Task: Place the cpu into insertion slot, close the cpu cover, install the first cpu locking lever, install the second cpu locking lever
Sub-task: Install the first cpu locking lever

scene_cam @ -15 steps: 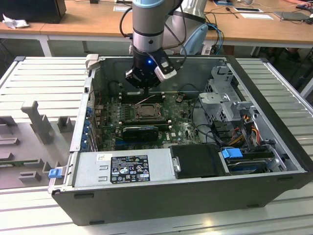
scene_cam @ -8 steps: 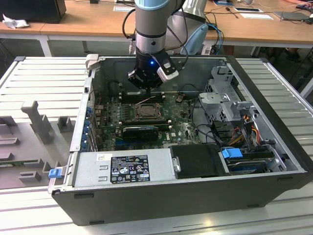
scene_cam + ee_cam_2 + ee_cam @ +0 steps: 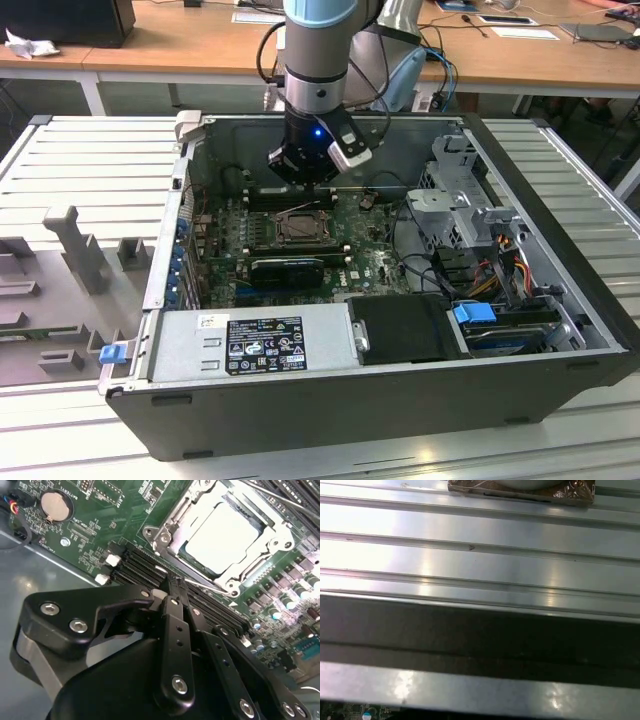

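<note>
The flat square silvery cpu (image 3: 218, 539) lies inside the square black-rimmed insertion slot (image 3: 172, 530) on the green board (image 3: 95, 515), with the thin silvery metal cpu cover (image 3: 240, 567) shut around it. The black tool (image 3: 175, 586), its fingers pressed together, hangs just beside the slot, over long black memory slots (image 3: 140, 565) and a thin metal lever (image 3: 207, 585).

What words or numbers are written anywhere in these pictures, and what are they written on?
No text can be read for sure.
Black label on the grey metal power supply box: white print, too small to read.
Small white sticker beside that label: too small to read.
Green circuit board in the second wrist view: tiny white lettering, blurred.
Pale silvery square cpu: no print that I can make out.
</note>
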Tool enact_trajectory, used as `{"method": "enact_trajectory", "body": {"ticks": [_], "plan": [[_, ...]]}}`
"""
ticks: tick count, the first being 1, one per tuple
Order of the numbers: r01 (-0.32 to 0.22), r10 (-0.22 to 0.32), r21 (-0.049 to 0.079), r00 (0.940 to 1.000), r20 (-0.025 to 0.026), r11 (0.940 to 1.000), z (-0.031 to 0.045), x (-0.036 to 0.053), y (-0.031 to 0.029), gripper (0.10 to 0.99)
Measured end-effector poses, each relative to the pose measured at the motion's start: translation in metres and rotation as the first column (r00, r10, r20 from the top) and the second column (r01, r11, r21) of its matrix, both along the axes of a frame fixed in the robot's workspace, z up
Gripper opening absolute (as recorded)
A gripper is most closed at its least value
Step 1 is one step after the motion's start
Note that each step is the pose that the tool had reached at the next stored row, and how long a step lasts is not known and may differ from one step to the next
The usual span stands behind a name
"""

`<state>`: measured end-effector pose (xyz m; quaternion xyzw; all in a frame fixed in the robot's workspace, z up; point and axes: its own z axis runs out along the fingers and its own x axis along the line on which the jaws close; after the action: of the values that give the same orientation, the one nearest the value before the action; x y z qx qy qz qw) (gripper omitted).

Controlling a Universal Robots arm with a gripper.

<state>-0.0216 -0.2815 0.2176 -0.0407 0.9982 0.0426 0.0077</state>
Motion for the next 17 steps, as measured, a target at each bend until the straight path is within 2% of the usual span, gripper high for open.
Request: {"method": "enact_trajectory", "body": {"ticks": [7,17], "plan": [[0.000,0.000,0.000,1.0000,0.0000,1.0000,-0.0079,0.0024,-0.0009,0.106],[0.001,-0.001,0.000,1.0000,0.0000,1.0000,-0.0106,0.0040,-0.0039,0.106]]}}
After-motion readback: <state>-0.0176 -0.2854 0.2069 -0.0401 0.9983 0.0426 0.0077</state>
